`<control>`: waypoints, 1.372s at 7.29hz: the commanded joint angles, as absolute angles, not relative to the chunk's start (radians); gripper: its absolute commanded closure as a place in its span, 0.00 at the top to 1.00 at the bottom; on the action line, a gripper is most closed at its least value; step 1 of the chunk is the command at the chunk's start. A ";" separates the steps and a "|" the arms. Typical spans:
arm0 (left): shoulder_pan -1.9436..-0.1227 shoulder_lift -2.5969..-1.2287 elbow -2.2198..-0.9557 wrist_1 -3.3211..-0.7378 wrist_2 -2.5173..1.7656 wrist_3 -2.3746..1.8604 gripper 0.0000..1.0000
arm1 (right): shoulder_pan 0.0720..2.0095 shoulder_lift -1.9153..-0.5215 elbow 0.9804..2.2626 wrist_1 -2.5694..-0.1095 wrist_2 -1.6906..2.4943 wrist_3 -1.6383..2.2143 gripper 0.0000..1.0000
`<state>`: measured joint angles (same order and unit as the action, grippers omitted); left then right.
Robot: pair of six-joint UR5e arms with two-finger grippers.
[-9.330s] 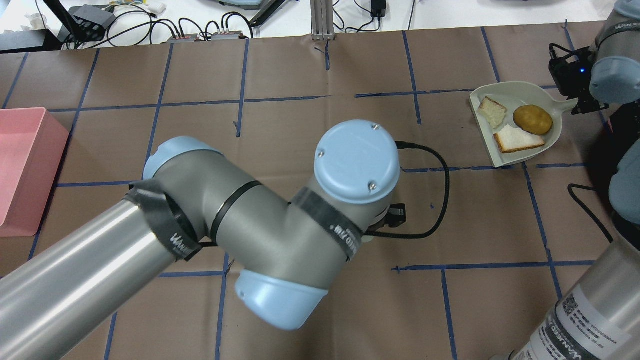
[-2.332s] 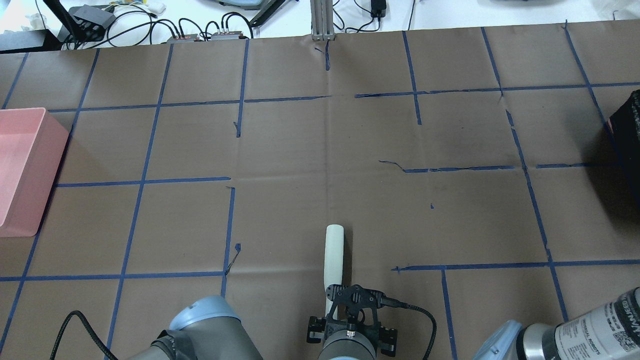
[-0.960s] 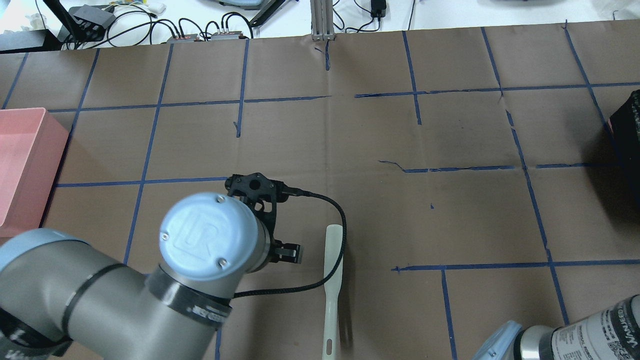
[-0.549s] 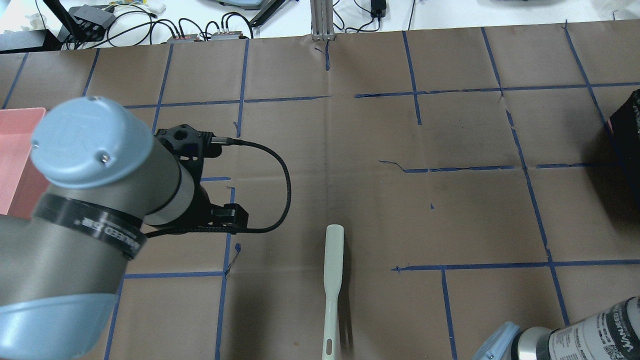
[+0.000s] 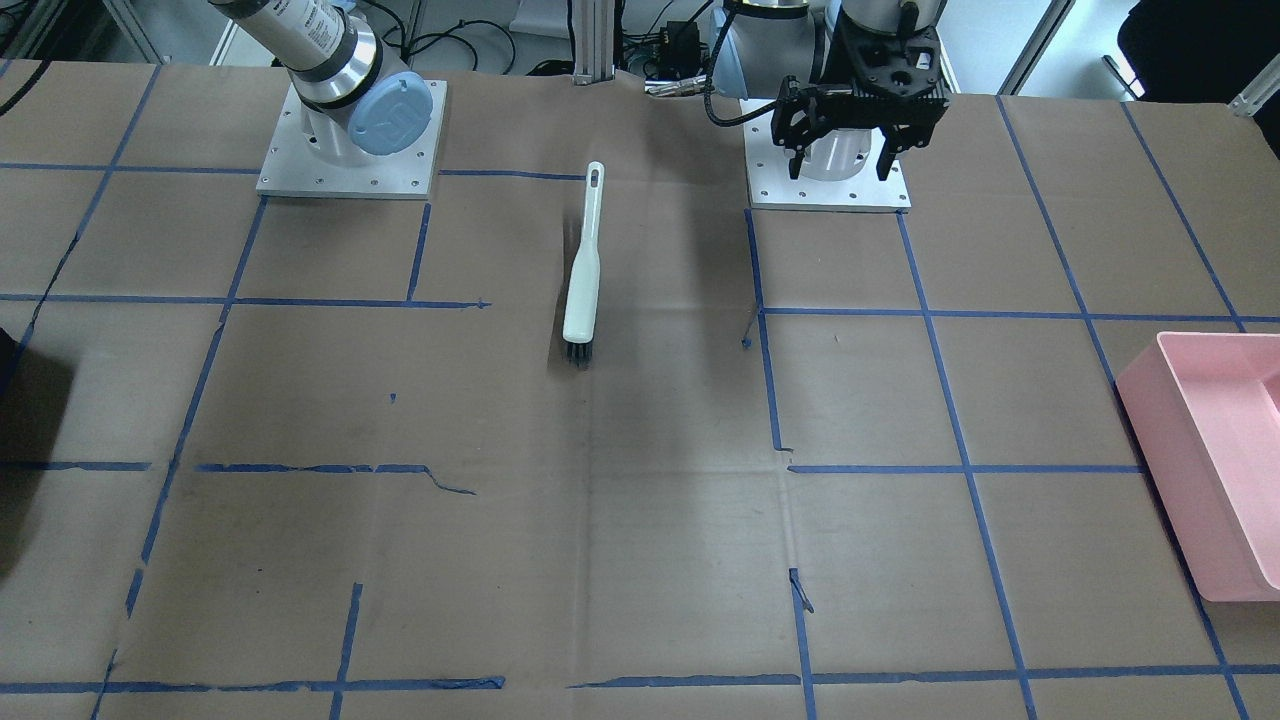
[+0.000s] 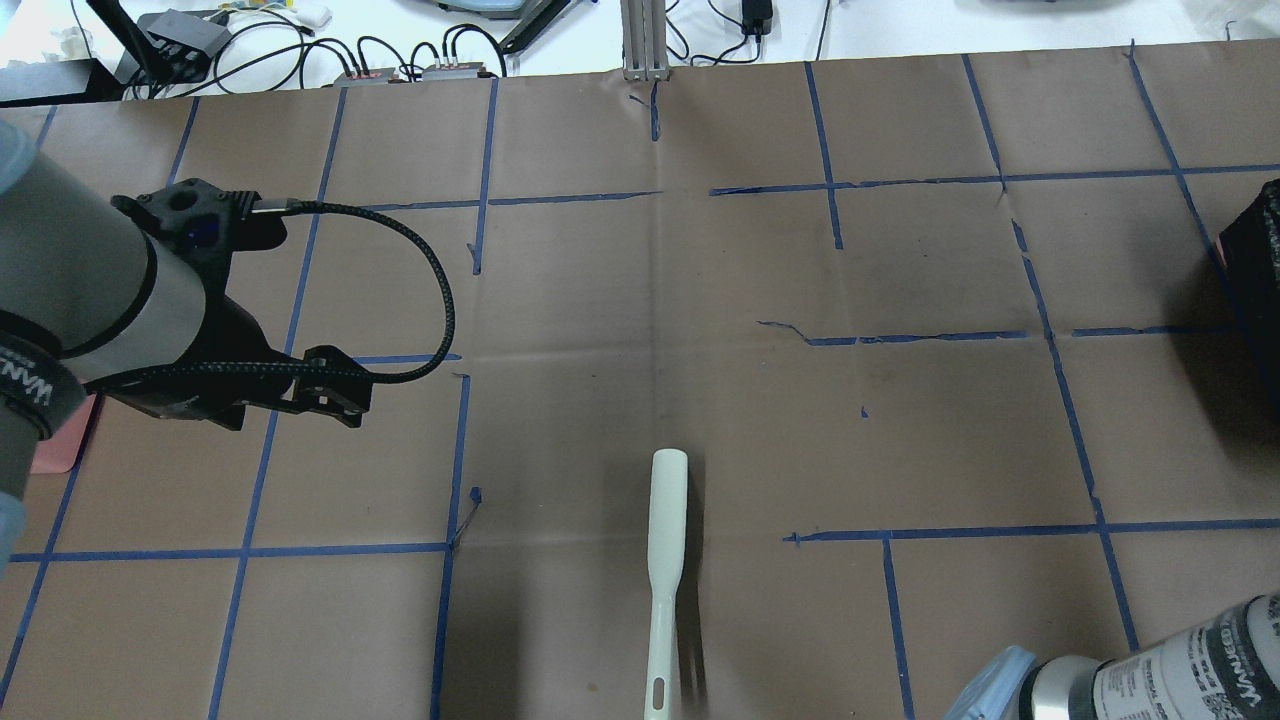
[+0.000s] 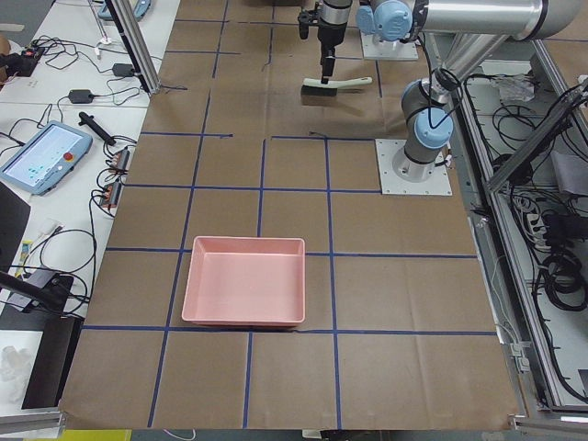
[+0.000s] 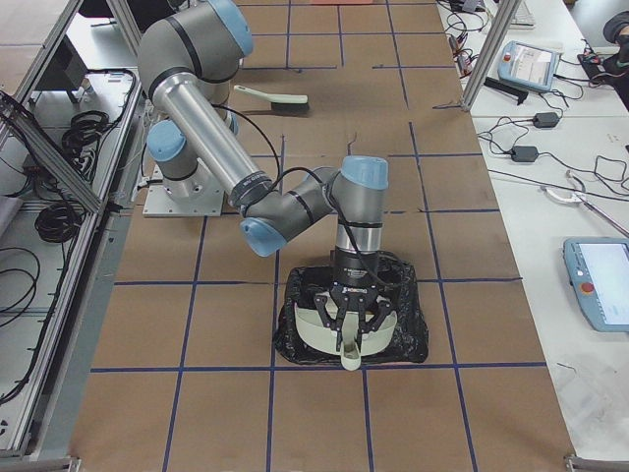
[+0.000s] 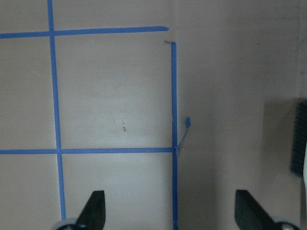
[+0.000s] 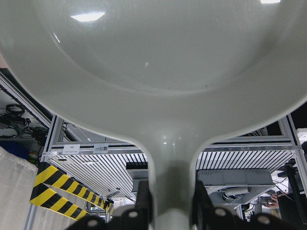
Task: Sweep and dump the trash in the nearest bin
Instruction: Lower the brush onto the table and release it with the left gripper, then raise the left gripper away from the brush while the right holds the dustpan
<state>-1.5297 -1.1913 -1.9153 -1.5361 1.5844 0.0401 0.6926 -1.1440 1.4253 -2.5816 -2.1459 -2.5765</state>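
**Exterior front-facing view.** The brush [image 5: 583,270] lies flat on the counter [image 5: 600,520], well apart from the pink bin [image 5: 1215,450]. The left gripper [image 5: 840,155] hangs near its base and carries nothing.

**Overhead exterior view.** No trash shows on the counter. The black-lined bin [image 6: 1255,250] sits at the right edge.

**Exterior left view.** No trash shows in the pink bin.

**Exterior right view.** The right gripper [image 8: 352,303] holds the dustpan [image 8: 314,332] directly over the black-lined bin. The trash is not visible in any view. It is judged to lie inside this bin.

**Left wrist-mounted view.** The fingertips [image 9: 96,208] stand wide apart with nothing between them, so the jaws are released.

**Right wrist-mounted view.** The jaws are clenched on the dustpan handle. The visible pan face carries no trash.

**Procedure.** The step in hand is judged to be the dump.
- Keep the pan's lip inside the bin's rim.
- Hold a steep tilt until the pan is confirmed clear.
- Grip firmly, because the smooth handle may twist.
- Level the pan only after that, and leave the left arm parked.
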 commanded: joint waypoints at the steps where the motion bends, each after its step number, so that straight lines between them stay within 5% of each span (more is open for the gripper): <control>1: -1.523 -1.170 -1.911 -1.549 1.536 0.046 0.95 | 0.693 -1.164 1.424 -2.580 -2.143 -2.582 0.08; 10: -1.523 -1.198 -1.916 -1.549 1.545 0.103 1.00 | 0.817 -1.312 1.430 -2.527 -1.981 -2.568 0.06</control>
<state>-1.5233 -1.2020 -1.9150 -1.5480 1.5447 0.1023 0.7922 -1.2952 1.4286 -2.5461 -2.0354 -2.6050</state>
